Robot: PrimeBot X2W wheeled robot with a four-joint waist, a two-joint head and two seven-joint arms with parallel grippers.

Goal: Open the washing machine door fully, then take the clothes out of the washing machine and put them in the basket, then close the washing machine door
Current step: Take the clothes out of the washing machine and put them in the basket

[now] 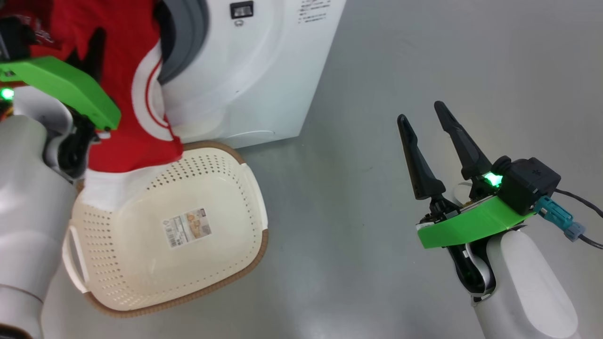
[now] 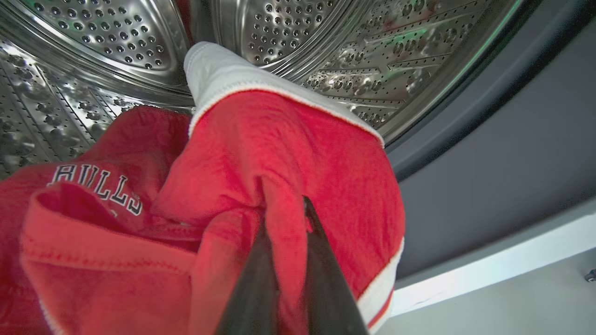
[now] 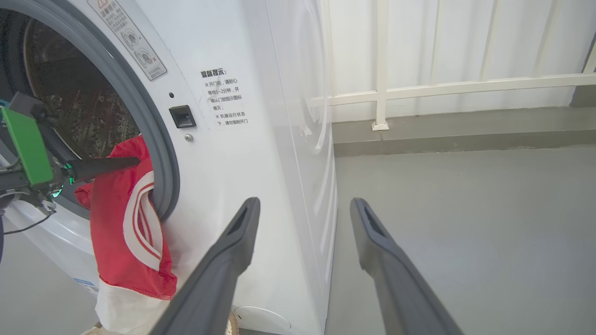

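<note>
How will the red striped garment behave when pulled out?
Likely floppy: the red striped garment hangs limp from the drum to the basket. Probably light: the left hand pinches one fold. May drag the BULLS jersey bunched against it.

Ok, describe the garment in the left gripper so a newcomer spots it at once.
Start at the white washing machine and its round opening above the cream basket. The red shorts hang out over the grey seal, pinched by the left gripper. Unlike the red BULLS jersey in the drum, they carry curved white stripes and a white band.
</note>
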